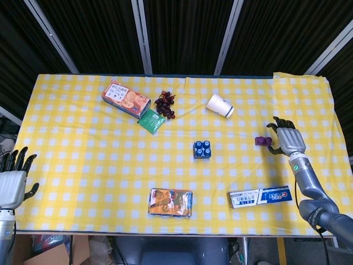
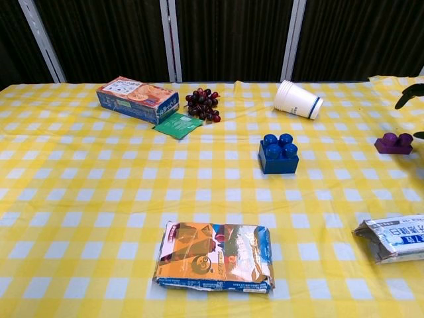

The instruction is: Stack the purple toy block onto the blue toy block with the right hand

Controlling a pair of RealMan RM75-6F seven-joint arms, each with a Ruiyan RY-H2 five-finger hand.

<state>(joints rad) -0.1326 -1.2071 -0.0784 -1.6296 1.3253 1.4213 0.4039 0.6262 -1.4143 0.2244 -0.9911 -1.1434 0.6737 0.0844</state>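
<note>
Your right hand (image 1: pixel 287 139) is hovering just beside the purple toy block (image 1: pixel 263 141), fingers (image 2: pixel 409 93) spread and curled toward it, gripping nothing. The block is sitting on the worktop (image 1: pixel 83 160), well apart from the blue toy block (image 1: pixel 202 149). Your left hand (image 1: pixel 13 179) is hanging open at the worktop's near edge.
</note>
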